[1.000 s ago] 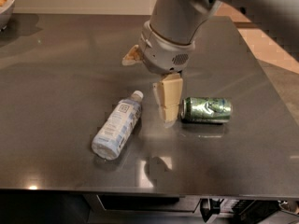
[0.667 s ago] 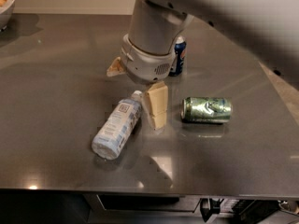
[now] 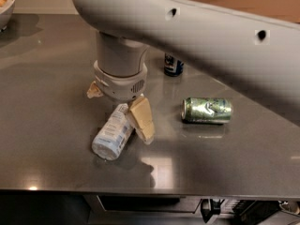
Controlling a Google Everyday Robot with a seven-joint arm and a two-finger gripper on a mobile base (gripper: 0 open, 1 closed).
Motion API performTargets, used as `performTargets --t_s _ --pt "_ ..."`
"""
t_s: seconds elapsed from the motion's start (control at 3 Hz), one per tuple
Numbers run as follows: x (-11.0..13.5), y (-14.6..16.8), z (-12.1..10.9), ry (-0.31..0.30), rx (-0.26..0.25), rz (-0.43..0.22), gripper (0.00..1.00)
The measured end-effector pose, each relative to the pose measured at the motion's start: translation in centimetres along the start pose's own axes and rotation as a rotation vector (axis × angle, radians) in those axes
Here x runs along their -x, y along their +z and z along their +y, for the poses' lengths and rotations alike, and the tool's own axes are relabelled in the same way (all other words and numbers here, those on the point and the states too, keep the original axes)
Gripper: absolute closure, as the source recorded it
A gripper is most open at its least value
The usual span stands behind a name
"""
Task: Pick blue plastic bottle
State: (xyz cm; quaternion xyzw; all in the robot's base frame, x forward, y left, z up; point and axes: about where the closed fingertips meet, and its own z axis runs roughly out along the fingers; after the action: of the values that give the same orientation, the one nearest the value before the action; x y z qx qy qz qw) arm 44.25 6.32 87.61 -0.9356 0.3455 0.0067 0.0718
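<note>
The blue plastic bottle (image 3: 112, 134) lies on its side on the dark grey table (image 3: 47, 125), near the front edge, pale and translucent with a light label. Its cap end is hidden under my gripper (image 3: 118, 106). The gripper hangs just above that end and is open. One tan finger (image 3: 143, 119) is down beside the bottle's right side. The other finger (image 3: 93, 91) shows behind and to the left. The bottle is not held.
A green can (image 3: 207, 110) lies on its side to the right of the bottle. A dark blue can (image 3: 173, 65) stands further back, partly behind my arm. A bowl (image 3: 5, 6) sits at the far left corner. The table's front edge runs close below the bottle.
My gripper has moved left and toward the front, from beside the green can to over the bottle's cap end. The arm now covers more of the view. The bottle and cans have not moved.
</note>
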Motion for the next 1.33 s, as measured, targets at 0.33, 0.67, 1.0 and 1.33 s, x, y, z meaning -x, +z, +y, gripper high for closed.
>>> performTargets --t_s 0.33,0.67,1.0,1.33 --pt "0.6 1.4 -0.3 -0.074 0.039 0.034 0.00" --pt "0.7 2.4 -0.5 -0.128 0.071 0.064 0.00" --pt "0.4 3.2 -0.7 -0.172 0.094 0.100 0.18" --pt "0.2 3.0 -1.0 -0.194 0.100 0.119 0.49"
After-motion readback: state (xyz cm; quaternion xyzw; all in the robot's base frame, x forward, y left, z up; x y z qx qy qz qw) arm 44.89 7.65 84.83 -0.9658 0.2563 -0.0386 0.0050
